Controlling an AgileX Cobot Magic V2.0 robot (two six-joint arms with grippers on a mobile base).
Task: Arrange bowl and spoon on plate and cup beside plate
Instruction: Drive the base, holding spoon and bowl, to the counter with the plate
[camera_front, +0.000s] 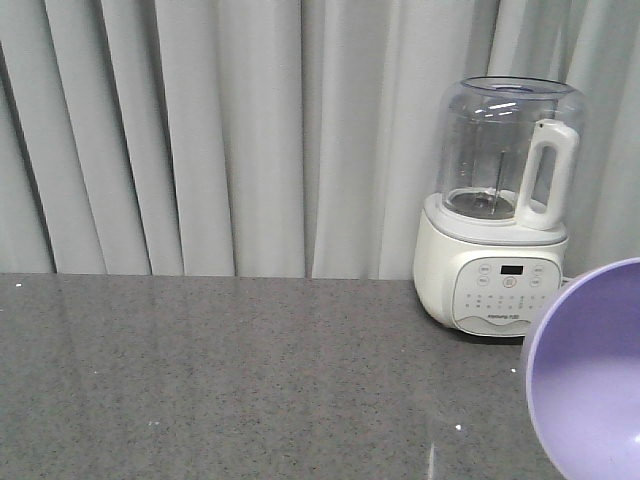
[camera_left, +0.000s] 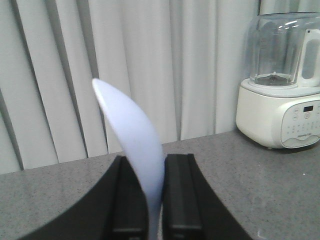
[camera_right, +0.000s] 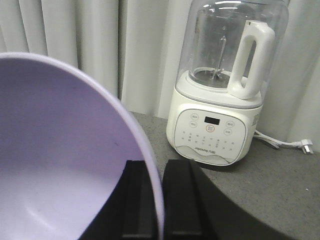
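Bowl (camera_right: 60, 160): matte lavender, smooth and round, with a thin paler rim; it is tilted on edge so its hollow faces the right wrist camera.
Spoon (camera_left: 132, 145): pale blue-white and glossy, a curved tapering blade shape seen edge-on, standing upright with its rounded tip uppermost.
Countertop (camera_front: 250, 380): grey speckled stone with a polished sheen.
Curtain (camera_front: 200, 130): pale grey cloth hanging in deep vertical folds behind the counter.
Blender (camera_front: 500, 210): cream plastic base with a button panel, a clear domed jar and a white loop handle; it stands at the back right of the counter.
Left gripper (camera_left: 154, 197): two black blocky fingers (camera_left: 180, 195) pressed against the spoon's lower part from either side; the spoon rises out of the narrow slot between them, above the counter.
Right gripper (camera_right: 160, 200): black fingers (camera_right: 182, 200) closed onto the bowl's wall, the rim running down through the slot, most of the bowl lying to the left of the jaws.
Front view only: the bowl (camera_front: 590, 380) shows as a partial disc at the lower right edge, in front of the counter, with no gripper visible.
Right wrist view only: a white cord and plug (camera_right: 295, 145) lie on the counter beside the blender.
Left wrist view only: the spoon.
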